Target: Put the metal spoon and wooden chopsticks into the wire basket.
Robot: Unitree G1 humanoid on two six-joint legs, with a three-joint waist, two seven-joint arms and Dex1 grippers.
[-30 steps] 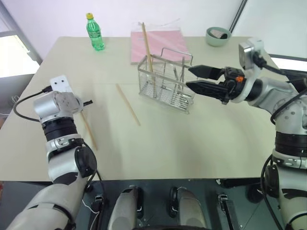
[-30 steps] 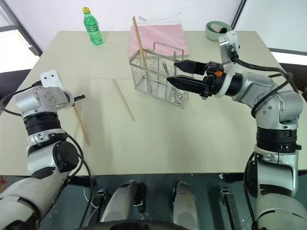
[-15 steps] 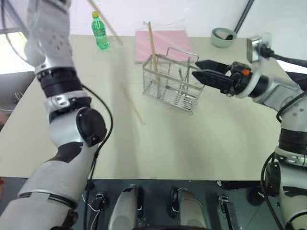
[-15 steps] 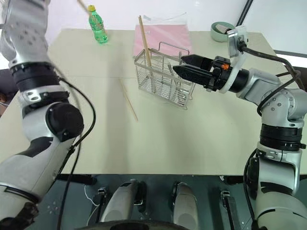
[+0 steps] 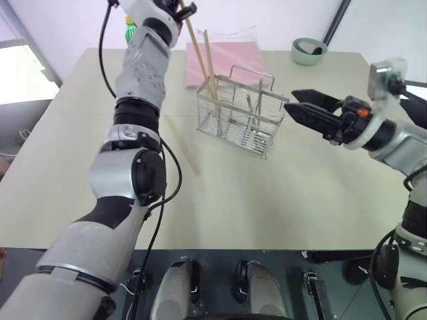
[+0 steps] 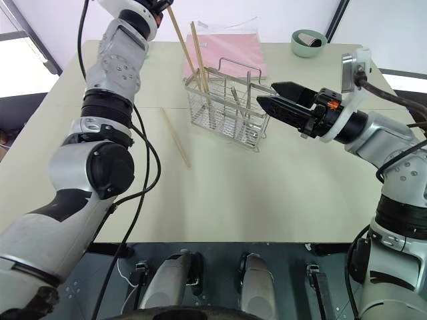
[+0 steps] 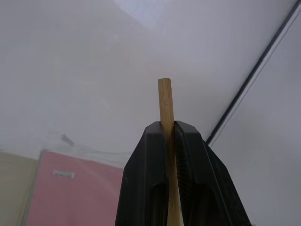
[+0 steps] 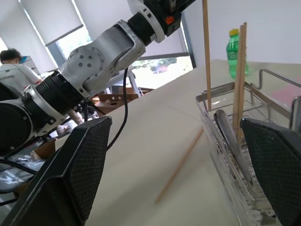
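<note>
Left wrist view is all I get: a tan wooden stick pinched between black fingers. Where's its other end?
Observer: The held wooden chopstick slants down to the silver wire-mesh basket. Its lower tip is at the rim of the basket's end compartment, beside another chopstick standing inside.
Operator: Any lying outside?
Observer: One light-tan chopstick lies on the beige table, apart from the basket.
Operator: And the right arm?
Observer: The right gripper is beside the basket's other end, fingers open, holding nothing.
</note>
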